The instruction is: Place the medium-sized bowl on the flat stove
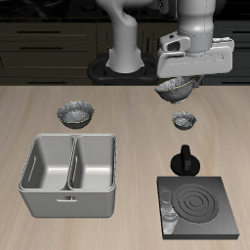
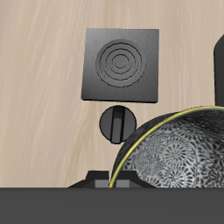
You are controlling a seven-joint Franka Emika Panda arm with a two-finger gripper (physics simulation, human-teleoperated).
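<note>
Above table's back, tool (image 1: 182, 86) clamped on medium-sized bowl (image 1: 177, 90) rim, bowl hanging beneath; flat stove (image 1: 199, 203) well apart.

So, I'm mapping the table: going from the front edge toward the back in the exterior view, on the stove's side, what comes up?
Flat stove → small black stove knob → smallest bowl → medium-sized bowl, held up in the pincer.

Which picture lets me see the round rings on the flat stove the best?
The wrist view. There the flat stove is seen straight from above, whole and with nothing over it, so every ring is clear. In the exterior view the stove sits near the table's front edge, seen at a slant.
</note>
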